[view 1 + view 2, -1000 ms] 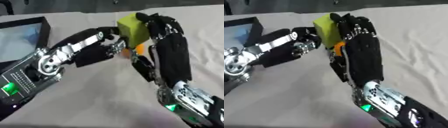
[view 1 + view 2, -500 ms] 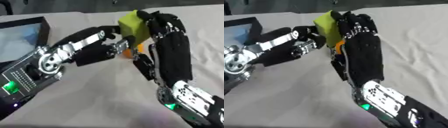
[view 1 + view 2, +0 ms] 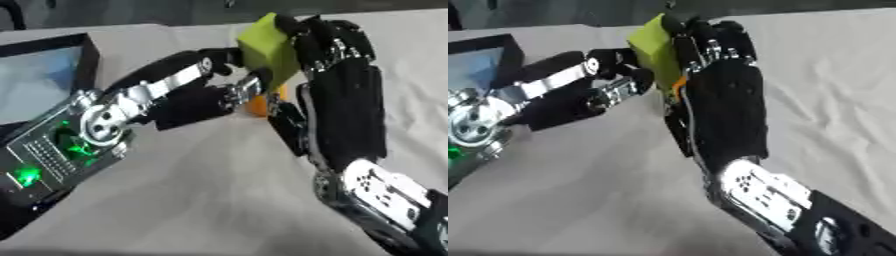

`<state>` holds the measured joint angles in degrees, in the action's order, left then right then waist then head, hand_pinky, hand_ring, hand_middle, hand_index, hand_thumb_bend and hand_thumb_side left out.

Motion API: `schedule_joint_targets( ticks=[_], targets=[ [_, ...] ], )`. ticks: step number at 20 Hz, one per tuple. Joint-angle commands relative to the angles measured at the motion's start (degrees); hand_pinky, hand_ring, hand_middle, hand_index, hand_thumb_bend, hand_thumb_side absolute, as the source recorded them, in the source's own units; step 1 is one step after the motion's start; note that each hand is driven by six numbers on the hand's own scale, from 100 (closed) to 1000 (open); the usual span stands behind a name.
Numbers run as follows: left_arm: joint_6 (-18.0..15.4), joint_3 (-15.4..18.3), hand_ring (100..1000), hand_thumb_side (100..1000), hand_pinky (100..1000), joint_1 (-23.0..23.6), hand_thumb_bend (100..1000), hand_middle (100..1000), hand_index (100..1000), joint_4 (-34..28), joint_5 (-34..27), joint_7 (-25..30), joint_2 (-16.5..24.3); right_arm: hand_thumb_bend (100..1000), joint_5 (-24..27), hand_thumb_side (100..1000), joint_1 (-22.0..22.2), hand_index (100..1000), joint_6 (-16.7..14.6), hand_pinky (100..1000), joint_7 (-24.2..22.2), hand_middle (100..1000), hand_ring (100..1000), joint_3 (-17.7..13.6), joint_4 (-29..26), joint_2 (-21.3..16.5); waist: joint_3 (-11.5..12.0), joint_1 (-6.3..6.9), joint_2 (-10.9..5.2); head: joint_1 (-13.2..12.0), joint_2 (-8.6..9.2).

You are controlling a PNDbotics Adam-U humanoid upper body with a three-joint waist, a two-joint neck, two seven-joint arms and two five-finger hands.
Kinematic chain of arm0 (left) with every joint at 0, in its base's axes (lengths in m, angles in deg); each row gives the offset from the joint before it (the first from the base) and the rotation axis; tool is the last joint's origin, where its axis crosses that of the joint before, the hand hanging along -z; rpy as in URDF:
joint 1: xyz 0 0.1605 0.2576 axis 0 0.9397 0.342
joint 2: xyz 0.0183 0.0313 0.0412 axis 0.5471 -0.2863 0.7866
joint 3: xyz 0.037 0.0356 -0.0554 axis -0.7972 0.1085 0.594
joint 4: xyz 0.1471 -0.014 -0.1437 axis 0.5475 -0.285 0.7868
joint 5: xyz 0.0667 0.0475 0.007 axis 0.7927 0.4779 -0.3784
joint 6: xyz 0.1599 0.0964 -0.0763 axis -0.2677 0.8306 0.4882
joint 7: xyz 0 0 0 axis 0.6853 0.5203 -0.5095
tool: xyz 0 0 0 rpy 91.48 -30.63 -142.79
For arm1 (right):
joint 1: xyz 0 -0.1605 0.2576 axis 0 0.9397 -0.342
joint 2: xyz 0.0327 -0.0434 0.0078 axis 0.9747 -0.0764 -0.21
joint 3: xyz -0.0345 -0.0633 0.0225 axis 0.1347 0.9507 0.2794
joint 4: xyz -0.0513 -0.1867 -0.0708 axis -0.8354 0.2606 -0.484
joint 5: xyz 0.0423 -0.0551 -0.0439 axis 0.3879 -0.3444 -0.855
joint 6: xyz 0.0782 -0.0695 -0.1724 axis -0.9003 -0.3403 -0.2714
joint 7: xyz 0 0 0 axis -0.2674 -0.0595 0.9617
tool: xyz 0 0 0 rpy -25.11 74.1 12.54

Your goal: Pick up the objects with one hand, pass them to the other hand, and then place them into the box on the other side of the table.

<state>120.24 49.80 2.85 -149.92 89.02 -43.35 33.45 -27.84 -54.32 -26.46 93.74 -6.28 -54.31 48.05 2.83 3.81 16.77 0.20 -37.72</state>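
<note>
block: (image 3: 267, 47) yellow-green cube, I see it tilted, lifted off the worktop, between both robot hands
orange thing: (image 3: 259, 106) partly hidden below block, shape unclear to me
box: (image 3: 86, 60) black-rimmed, bluish inside, far left

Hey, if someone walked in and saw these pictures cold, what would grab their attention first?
The yellow-green block held up at top centre, with the right hand curled round it and the left hand meeting it from the left. Next, a small orange object showing just below the block between the two hands. Then the black-rimmed box at the left edge of the grey cloth-covered table.
</note>
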Motion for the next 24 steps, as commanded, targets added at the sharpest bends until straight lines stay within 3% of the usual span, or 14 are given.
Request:
schedule_joint_targets(
  ticks=[1, 24],
  targets=[
    [1.27, -0.42, 948, 1000, 1000, -1.05, 182, 935, 944, -1.07, 0.87, -1.51, -0.49, 100, -0.16, 100, -1.77, 565, -1.19, 748, 1.07, 584, 598, -0.66, -1.21, 0.84, 0.05, 0.65, -0.37, -0.21, 0.19],
    [4.39, 0.08, 940, 1000, 1000, -1.89, 116, 928, 941, -1.07, 5.46, -5.98, -1.87, 100, 7.68, 100, -1.83, 551, -5.55, 706, 7.75, 558, 561, -0.30, -1.21, 0.79, 0.06, 0.55, -0.60, -0.82, 0.82]
  ],
)
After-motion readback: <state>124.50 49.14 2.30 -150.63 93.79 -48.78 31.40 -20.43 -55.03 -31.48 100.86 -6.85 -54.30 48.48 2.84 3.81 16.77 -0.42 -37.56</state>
